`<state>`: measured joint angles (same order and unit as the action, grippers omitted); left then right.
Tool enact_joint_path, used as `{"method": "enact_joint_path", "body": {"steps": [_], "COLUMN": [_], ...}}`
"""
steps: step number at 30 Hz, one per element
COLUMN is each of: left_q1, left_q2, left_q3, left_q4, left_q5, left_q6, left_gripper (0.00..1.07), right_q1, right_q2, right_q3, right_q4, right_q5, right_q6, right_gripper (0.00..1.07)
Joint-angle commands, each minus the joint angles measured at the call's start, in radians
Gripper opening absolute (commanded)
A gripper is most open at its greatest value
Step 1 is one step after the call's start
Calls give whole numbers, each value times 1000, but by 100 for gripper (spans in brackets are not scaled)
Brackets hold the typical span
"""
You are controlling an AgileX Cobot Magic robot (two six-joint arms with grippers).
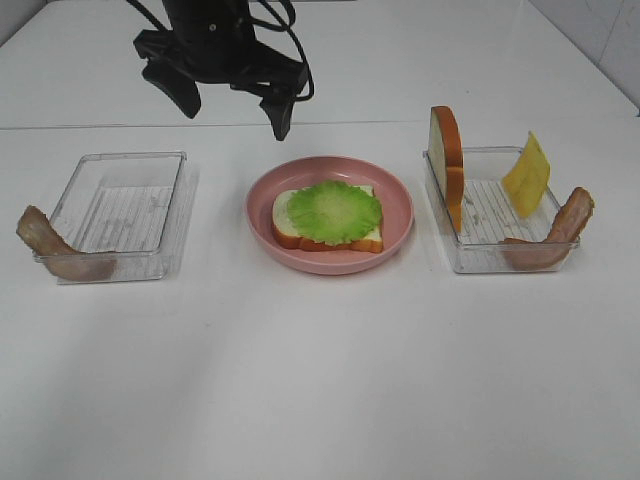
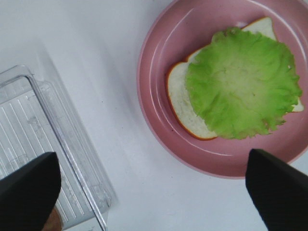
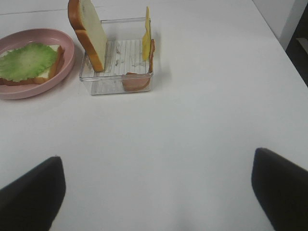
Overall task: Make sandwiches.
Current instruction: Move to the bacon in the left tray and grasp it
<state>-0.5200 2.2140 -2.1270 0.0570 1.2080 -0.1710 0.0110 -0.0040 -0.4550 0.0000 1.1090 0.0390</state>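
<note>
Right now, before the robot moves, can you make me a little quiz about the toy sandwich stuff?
1. True or false: the lettuce leaf lies on a bread slice on the pink plate.
2. Where is the cheese slice? A) on the plate B) standing in the right tray C) flat on the table
3. Fill in: the left gripper hangs behind the plate with its jaws ___.
Key: 1 true; 2 B; 3 open.
</note>
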Motion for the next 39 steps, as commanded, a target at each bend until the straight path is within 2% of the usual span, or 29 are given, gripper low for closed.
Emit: {"method": "enact_joint_path", "body": {"steps": [1, 3, 4, 5, 7, 8, 10, 11, 12, 13, 18, 19, 24, 28, 39], "left_q1": [8, 50, 50, 107, 133, 193, 222, 267, 267, 308, 374, 399, 443, 452, 452], "left_q2": [-49, -115, -115, -160, -176, -207, -221, -241, -241, -250, -253, -253, -251, -229, -143], "left_q3": [33, 127, 127, 193, 217, 266, 289, 327, 327, 355, 417, 454, 510, 510, 510], "left_q4": [-7, -8, -8, -23, -35, -74, -92, -118, -118, -130, -127, -126, -96, -78, -83], "left_q5": [111, 111, 111, 111, 111, 111, 111, 111, 111, 111, 111, 111, 112, 111, 59], "left_q6": [-18, -18, -18, -23, -23, -13, -3, 32, 32, 61, 77, 81, 101, 127, 133], "left_gripper": [102, 102, 102, 102, 102, 102, 102, 102, 102, 102, 102, 102, 102, 101, 101], "right_q1": [-5, -5, -5, -5, -5, -5, -5, -5, -5, -5, -5, -5, -5, -5, -5], "right_q2": [-31, -31, -31, -31, -31, -31, -31, -31, -31, -31, -31, -31, -31, -31, -31], "right_q3": [3, 3, 3, 3, 3, 3, 3, 3, 3, 3, 3, 3, 3, 3, 3], "right_q4": [-8, -8, -8, -8, -8, -8, -8, -8, -8, -8, -8, -8, -8, -8, -8], "right_q5": [-10, -10, -10, -10, -10, -10, -10, -10, -10, -10, -10, -10, -10, -10, -10], "right_q6": [-4, -4, -4, -4, -4, -4, -4, -4, -4, -4, -4, -4, -4, -4, -4], "right_gripper": [98, 98, 98, 98, 98, 98, 98, 98, 98, 98, 98, 98, 98, 98, 98]}}
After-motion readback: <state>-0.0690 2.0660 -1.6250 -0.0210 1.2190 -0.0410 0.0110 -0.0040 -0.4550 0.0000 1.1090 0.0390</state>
